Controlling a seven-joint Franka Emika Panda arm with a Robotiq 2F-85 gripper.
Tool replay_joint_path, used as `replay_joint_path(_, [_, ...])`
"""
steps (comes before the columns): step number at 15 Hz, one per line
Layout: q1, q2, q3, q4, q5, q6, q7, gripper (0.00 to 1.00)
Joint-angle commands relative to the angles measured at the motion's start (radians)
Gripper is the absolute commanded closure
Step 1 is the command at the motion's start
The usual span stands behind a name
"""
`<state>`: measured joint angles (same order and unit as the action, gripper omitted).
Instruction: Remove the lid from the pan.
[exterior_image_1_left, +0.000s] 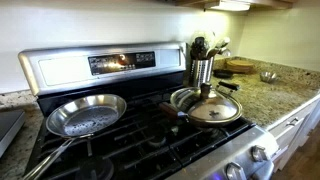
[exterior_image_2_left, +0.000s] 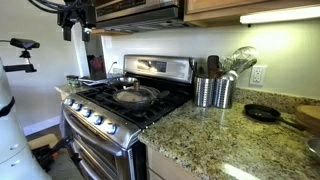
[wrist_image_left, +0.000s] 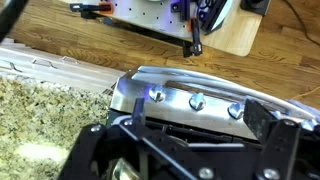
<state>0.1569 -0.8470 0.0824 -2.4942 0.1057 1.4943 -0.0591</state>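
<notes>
Started at the far left: gripper (exterior_image_2_left: 78, 18) parked high in the top corner of an exterior view, well above the stove (exterior_image_2_left: 100, 122) and nowhere near anything. Checked the wrist view for the fingers (wrist_image_left: 268, 130): spread wide, nothing pinched between them, just looking down past the stove's dials (wrist_image_left: 197, 100) to the floor (wrist_image_left: 100, 30). Moved right along the burners and passed a silver pan (exterior_image_1_left: 85, 115) with nothing in it, not the target. Then found the lid (exterior_image_1_left: 212, 108) beside it, sat askew on the pan (exterior_image_1_left: 177, 100) and covering all but its left side, so nothing lifted yet. Could just about make out the knob (exterior_image_2_left: 131, 87) in the middle of the lid, tiny though. Further right, spotted the holders (exterior_image_2_left: 213, 92) full of utensils on the counter (exterior_image_2_left: 200, 135), close behind the pan, and a black pan (exterior_image_2_left: 262, 113) well apart on the granite. Ignored that one. Figured this for the approach step, barely begun. Next up, probably: swing across and down over the lid's centre, line the open jaws up either side of the knob, close, lift straight up. Would need care not to clip the holders or drag the pan along with the lid.
</notes>
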Motion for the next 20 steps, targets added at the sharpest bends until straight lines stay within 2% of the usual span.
replay_joint_path(1, [-0.007, 0.001, 0.005, 0.002, 0.003, -0.002, -0.004, 0.00])
replay_joint_path(11, [-0.007, 0.001, 0.005, 0.002, 0.003, -0.002, -0.004, 0.00])
replay_joint_path(17, [-0.036, 0.129, -0.020, 0.089, -0.014, -0.013, -0.010, 0.00])
replay_joint_path(20, [-0.062, 0.205, -0.032, 0.130, -0.027, 0.026, -0.007, 0.00])
